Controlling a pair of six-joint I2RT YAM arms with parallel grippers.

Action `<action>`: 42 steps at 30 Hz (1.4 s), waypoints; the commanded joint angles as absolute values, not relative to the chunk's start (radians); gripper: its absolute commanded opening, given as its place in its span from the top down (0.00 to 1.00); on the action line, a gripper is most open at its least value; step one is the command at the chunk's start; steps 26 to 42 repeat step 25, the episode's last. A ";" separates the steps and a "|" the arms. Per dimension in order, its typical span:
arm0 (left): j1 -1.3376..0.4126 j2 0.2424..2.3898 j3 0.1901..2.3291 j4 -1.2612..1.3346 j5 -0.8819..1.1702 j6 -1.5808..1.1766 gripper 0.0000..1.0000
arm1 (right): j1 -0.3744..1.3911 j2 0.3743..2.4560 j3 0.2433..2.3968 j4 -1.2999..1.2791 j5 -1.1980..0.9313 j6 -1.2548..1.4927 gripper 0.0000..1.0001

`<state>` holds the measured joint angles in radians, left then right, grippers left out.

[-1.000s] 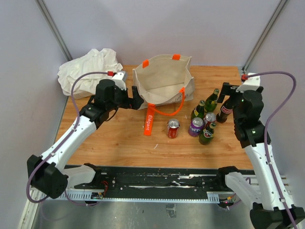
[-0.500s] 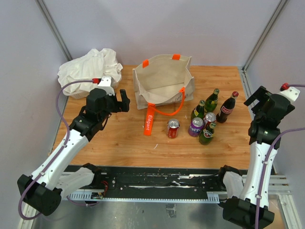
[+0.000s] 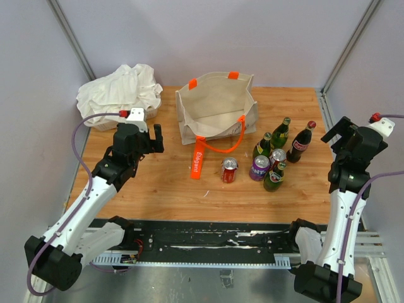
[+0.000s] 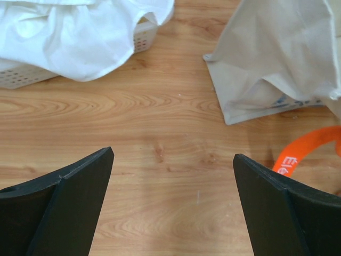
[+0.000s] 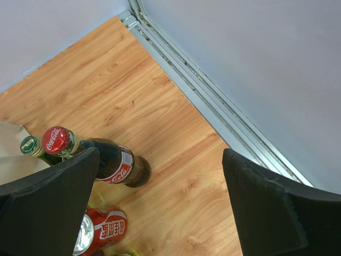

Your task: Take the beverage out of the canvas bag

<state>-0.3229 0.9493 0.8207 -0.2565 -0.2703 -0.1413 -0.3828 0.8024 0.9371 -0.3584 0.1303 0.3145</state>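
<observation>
Canvas bag (image 3: 214,131) lies right of the nearer left gripper (image 3: 153,139); right gripper (image 3: 336,130) well apart; both jaws spread, empty.

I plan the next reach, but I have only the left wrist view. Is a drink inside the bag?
Observer: The top view looks into the open bag. I see only its bare floor, no drink.
Operator: Then where are the drinks?
Observer: On the table, in front and to the right of the bag: a red can near the strap, then more cans and green bottles, with a cola bottle farthest right.
Operator: And the right gripper?
Observer: The right gripper is open and empty, near the table's right edge, right of the cola bottle.
</observation>
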 commanded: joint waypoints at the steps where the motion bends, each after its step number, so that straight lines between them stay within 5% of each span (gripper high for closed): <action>1: -0.211 1.018 0.821 -0.138 -0.186 -0.122 0.01 | -0.394 0.795 0.925 -0.365 0.121 0.321 0.02; 42: -0.153 1.110 0.823 -0.078 -0.104 -0.176 0.00 | -0.394 0.783 0.905 -0.354 0.064 0.326 0.02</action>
